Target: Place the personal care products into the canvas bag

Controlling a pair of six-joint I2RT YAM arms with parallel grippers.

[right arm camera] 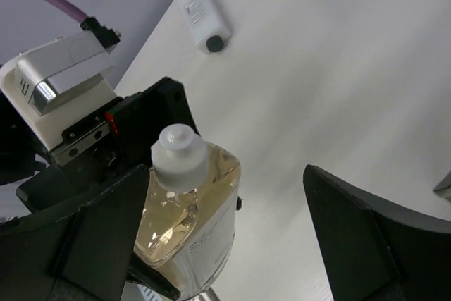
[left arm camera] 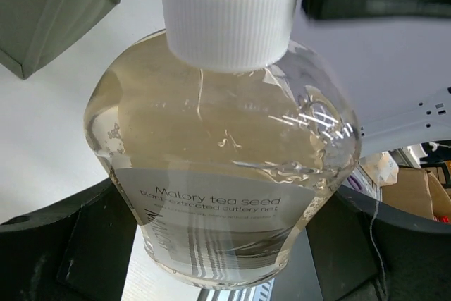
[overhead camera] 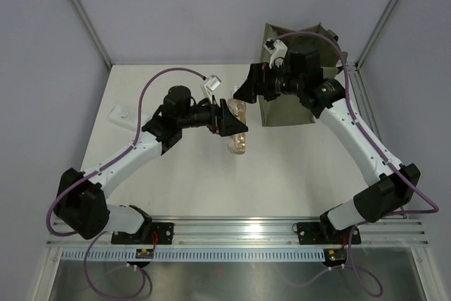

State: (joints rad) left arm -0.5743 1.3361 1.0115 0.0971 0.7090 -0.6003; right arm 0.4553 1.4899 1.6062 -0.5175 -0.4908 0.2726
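One amber bottle (overhead camera: pixel 238 139), clamped in outstretched left gripper (overhead camera: pixel 229 119) — right gripper (overhead camera: pixel 240 91) spread open alongside.

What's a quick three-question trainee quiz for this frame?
1. True or false: the right gripper is clamped on the amber bottle.
2. What grips the amber bottle? A) the left gripper B) nothing, it lies flat C) both grippers
3. Fill in: the flat white bottle lies on the ____, outside the canvas bag.
Key: 1 false, its fingers stand open; 2 A; 3 table.
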